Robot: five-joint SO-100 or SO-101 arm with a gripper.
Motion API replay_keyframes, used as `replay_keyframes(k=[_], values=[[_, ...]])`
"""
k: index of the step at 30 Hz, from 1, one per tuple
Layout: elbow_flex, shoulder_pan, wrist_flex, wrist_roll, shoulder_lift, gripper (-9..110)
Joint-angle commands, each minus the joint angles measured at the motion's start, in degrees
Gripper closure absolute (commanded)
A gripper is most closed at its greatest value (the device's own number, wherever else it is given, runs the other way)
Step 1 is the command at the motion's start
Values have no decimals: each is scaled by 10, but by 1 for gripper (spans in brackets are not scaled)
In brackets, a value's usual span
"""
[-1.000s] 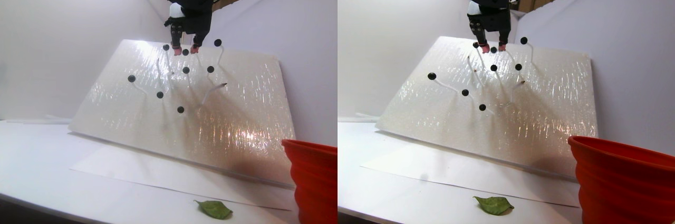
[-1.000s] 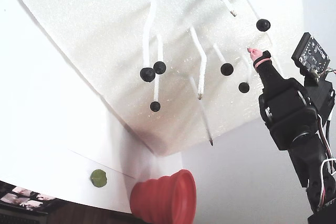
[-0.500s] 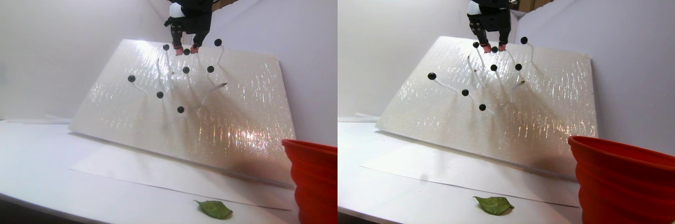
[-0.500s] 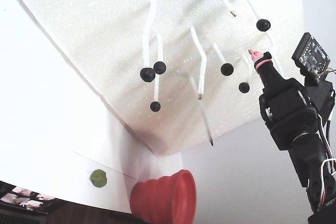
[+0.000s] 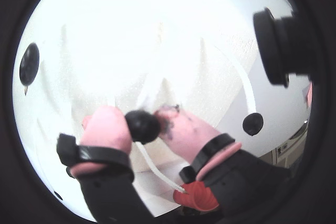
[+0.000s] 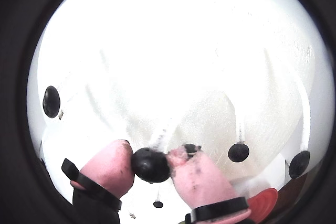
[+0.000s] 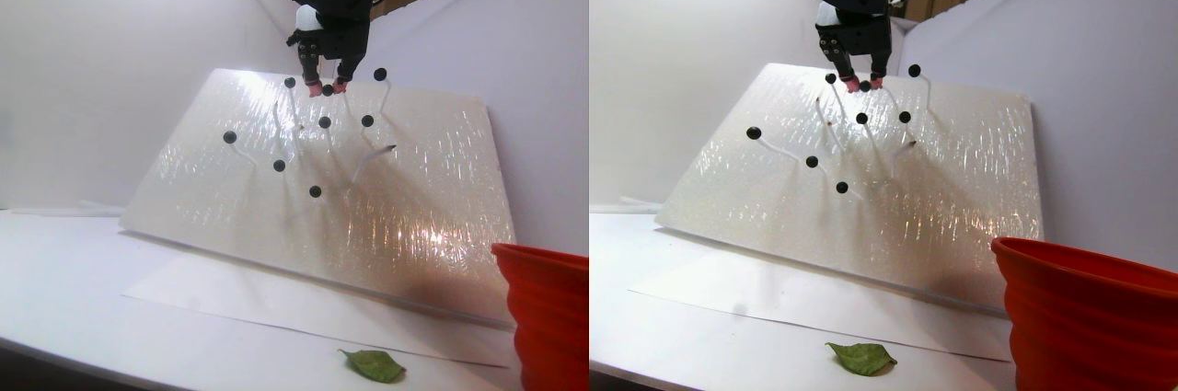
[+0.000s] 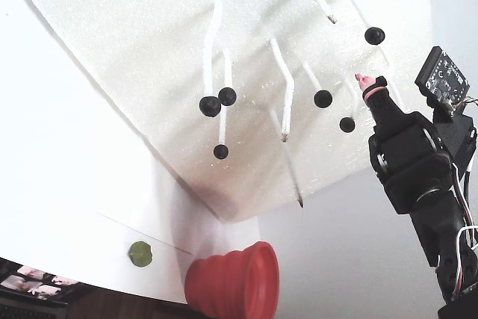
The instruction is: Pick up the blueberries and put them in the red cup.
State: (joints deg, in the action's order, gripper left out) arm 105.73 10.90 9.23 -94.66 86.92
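- Clearly, the gripper (image 6: pixel 151 165) was clamped on one blueberry (image 6: pixel 150 164) — in both wrist views its two pink fingertips (image 5: pixel 106 128) pressed against the dark ball from either side, while the berry sat at the end of its white stem (image 5: pixel 155 167).
- From the stereo pair view, that grasp sat near the 12 o'clock edge of the tilted white foam board (image 7: pixel 405 216), with the black arm (image 7: pixel 333 0) reaching down from above.
- Other blueberries (image 7: pixel 316 191) remained on their stems across the board; about seven besides the held one showed in the left half of the stereo pair, spread from 9 o'clock to 1 o'clock of the board's middle.
- At least three stems stood bare in the fixed view — for example the one ending at (image 8: pixel 299 201) — though whether their berries had gone into the cup could not be told.
- The red cup (image 7: pixel 543 308) stood on the white surface (image 7: pixel 74 290) at 4 o'clock from the board, well apart from the gripper; its bottom was not visible in any view.
- A green leaf (image 7: pixel 373 365) lay on the surface near the cup, at about 9 o'clock of it, and played no part.
- By my judgement, the task was early to midway: one berry was gripped but not yet plucked free, and most of the picking and every carry to the cup that these views could confirm remained ahead.
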Motion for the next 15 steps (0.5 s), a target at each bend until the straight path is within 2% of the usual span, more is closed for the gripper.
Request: replay_keyframes(k=[1,15], values=[[-41,15,18,-1,29,90],[13,11,-9,-4,95,90]])
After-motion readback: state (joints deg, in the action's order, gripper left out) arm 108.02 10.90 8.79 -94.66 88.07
